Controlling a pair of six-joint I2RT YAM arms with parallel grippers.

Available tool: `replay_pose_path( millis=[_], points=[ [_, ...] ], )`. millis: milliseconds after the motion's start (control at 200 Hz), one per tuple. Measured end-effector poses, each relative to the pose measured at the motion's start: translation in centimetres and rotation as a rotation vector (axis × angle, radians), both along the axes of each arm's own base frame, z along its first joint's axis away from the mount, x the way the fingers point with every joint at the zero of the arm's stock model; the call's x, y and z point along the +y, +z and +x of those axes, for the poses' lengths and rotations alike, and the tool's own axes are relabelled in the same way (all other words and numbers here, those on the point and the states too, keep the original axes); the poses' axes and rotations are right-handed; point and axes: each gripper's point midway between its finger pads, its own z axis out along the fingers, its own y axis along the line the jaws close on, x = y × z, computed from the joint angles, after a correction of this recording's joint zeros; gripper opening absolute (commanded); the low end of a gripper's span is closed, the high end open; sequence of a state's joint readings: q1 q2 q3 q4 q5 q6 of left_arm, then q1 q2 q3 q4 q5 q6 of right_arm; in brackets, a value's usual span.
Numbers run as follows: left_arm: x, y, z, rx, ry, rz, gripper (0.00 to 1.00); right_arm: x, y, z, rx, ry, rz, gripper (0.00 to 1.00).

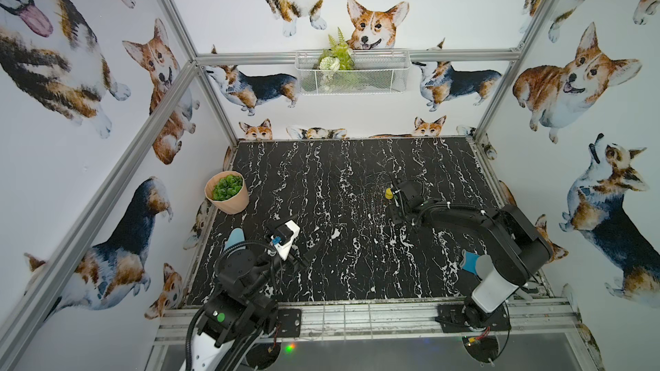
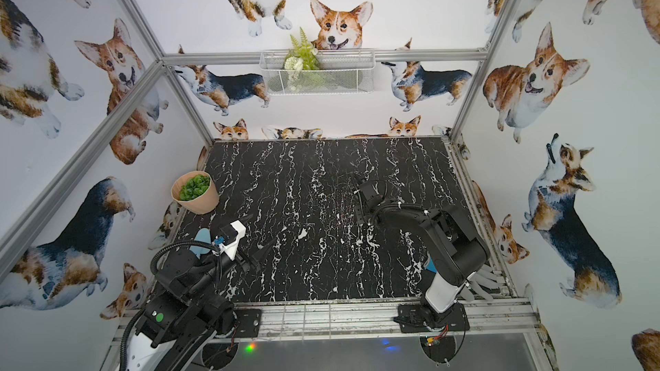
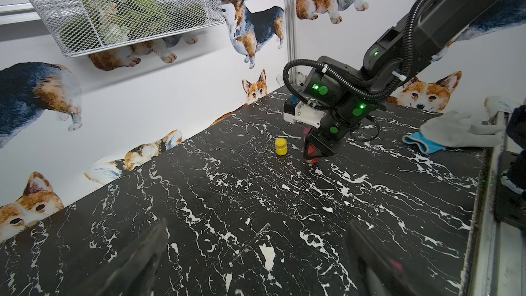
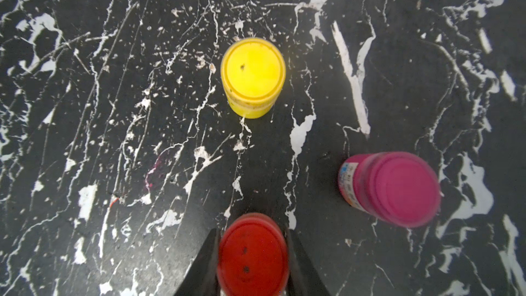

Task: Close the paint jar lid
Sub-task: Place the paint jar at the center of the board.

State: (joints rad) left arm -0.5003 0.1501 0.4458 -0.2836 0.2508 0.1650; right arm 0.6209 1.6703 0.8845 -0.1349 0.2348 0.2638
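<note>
Item: small round red plastic paint jar (image 3: 312,161), standing on the black marbled desk (image 4: 85,138) near the yellow lidded plastic jar (image 4: 253,76).
- Red lid (image 4: 252,254): seated on top.
- My right tool (image 4: 250,233): pinching it.
- My left tool (image 3: 253,252): spread, well apart from the yellow jar.
- Outstanding: tightness unconfirmed. I judge final tightening and release are left.

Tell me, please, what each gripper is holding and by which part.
The right gripper is shut on the red paint jar, fingers pinching opposite sides of its lid. The left gripper is open and empty.

Black marble table (image 1: 321,173)
Red jar (image 4: 252,254) and pink jar (image 4: 392,189) near the yellow jar (image 4: 253,78); plant pot (image 1: 226,192) and glove (image 3: 461,129) well apart from it
</note>
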Motion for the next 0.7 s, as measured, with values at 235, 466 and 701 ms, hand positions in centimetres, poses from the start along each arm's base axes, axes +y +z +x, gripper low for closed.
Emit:
replay_pose_path(
  millis=[235, 466, 701],
  points=[
    [0.0, 0.0, 0.0, 0.000, 0.000, 0.000, 1.00, -0.2, 0.7, -0.1, -0.018, -0.005, 0.009, 0.52],
    [0.0, 0.0, 0.0, 0.001, 0.000, 0.001, 1.00, -0.4, 3.3, 0.1, -0.080, -0.012, 0.036, 0.86],
    [0.9, -0.3, 2.7, 0.121, 0.130, 0.008, 1.00, -0.6, 15.5, -0.6, -0.352, 0.038, 0.185, 1.00]
  ],
)
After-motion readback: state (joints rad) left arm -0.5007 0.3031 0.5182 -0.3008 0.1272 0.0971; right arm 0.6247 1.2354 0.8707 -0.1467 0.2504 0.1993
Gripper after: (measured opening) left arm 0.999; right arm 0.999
